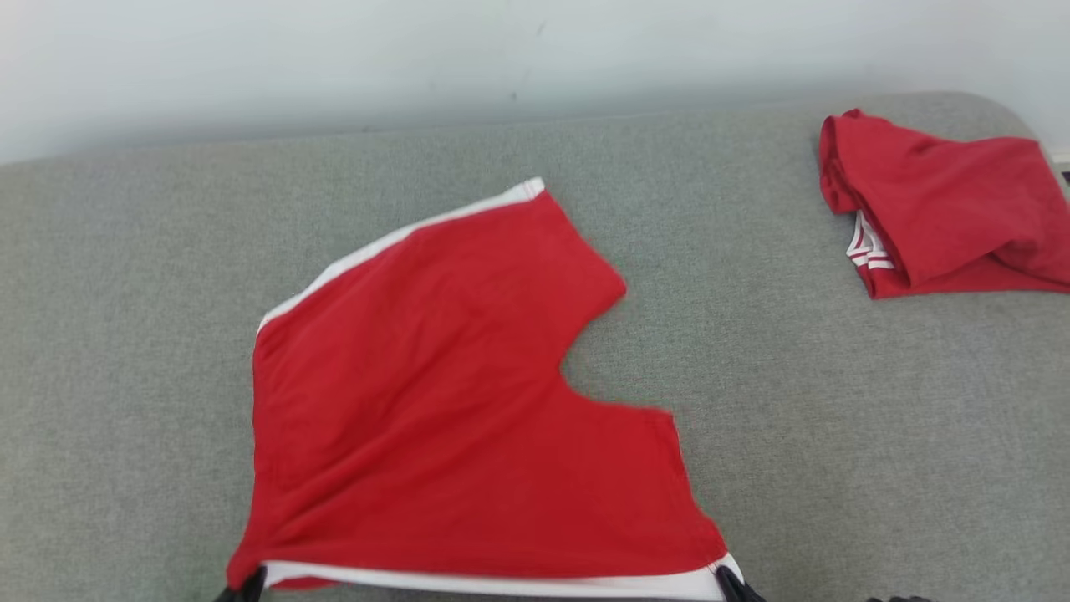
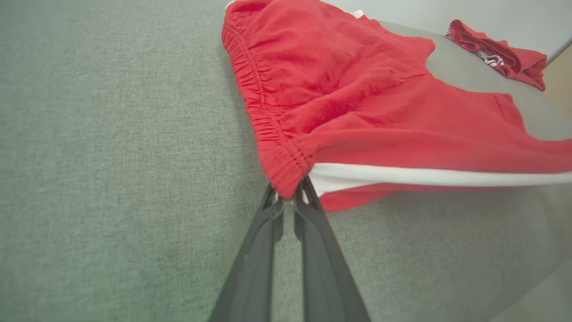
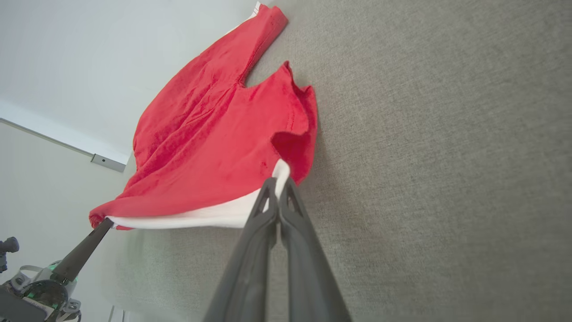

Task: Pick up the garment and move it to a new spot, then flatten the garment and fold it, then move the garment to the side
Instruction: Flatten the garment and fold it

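Head camera high over grey surface (image 1: 125, 334); wrist cameras low, close behind fingers (image 2: 254, 259), same red garment (image 1: 435, 376).

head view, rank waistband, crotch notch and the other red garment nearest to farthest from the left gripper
1. Waistband: its corner is in the left gripper, lower left.
2. Crotch notch: middle.
3. Other red garment: far right.
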Controlling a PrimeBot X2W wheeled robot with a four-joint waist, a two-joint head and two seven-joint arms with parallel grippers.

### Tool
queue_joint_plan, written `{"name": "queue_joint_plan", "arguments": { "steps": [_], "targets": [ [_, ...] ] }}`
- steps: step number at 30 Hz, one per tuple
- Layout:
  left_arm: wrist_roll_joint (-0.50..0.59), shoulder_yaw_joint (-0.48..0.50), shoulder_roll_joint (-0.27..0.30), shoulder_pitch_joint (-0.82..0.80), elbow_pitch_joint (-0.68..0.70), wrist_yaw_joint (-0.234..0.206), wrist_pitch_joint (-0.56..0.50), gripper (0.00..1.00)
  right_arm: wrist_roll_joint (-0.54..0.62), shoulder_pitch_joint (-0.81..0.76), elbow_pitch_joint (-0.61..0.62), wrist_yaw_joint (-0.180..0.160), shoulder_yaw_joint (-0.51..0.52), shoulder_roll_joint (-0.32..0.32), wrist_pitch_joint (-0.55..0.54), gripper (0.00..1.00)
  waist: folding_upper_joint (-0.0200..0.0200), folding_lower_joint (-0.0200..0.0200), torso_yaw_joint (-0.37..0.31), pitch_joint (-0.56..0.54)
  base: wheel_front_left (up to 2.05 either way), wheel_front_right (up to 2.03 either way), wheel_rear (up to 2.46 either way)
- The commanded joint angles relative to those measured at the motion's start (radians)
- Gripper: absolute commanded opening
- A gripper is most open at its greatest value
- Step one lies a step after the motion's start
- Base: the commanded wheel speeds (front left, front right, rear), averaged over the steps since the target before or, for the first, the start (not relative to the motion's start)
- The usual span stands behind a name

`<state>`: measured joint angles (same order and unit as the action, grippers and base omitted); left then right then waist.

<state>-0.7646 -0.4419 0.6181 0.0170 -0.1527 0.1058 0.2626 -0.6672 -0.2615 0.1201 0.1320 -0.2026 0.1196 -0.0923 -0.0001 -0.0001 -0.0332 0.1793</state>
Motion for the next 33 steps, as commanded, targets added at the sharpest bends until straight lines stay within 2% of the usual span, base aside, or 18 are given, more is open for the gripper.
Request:
{"name": "queue_joint_plan", "arguments": {
  "steps": [1,7,12,16,23,33],
  "targets": [
    [0.012,0.023,-0.011,0.040,-0.005,-0.001,0.003,0.00,0.011,-0.029,0.020,-0.003,0.017,-0.004,-0.011,0.00,0.0001,0.0001,-0.004,-0.016,0.00,0.00,0.00],
    [0.040,0.048,-0.048,0.083,0.007,0.003,0.003,0.00,0.013,-0.016,0.055,-0.003,0.074,-0.016,-0.010,0.00,0.0001,0.0001,0.007,-0.033,0.00,0.00,0.00],
    [0.081,0.077,-0.089,0.059,0.035,0.012,0.003,0.00,0.036,0.105,0.070,-0.003,0.104,0.045,-0.031,0.00,0.0001,0.0001,0.028,-0.049,0.00,0.00,0.00],
    [0.099,0.079,-0.102,0.018,0.041,0.020,0.003,0.00,0.037,0.235,0.022,-0.003,0.097,0.103,-0.050,0.00,0.0001,0.0001,0.049,-0.054,0.00,0.00,0.00],
    [0.074,0.035,-0.115,-0.113,-0.004,0.022,0.003,0.00,0.002,0.513,-0.172,-0.003,0.048,0.176,-0.056,0.00,0.0001,0.0001,0.088,-0.045,0.00,0.00,0.00],
    [-0.009,-0.068,-0.108,-0.387,-0.119,0.023,0.003,0.00,0.006,0.955,-0.582,-0.003,-0.107,0.186,-0.026,0.00,0.0001,0.0001,0.154,0.068,0.00,0.00,0.00]
  ]
}}
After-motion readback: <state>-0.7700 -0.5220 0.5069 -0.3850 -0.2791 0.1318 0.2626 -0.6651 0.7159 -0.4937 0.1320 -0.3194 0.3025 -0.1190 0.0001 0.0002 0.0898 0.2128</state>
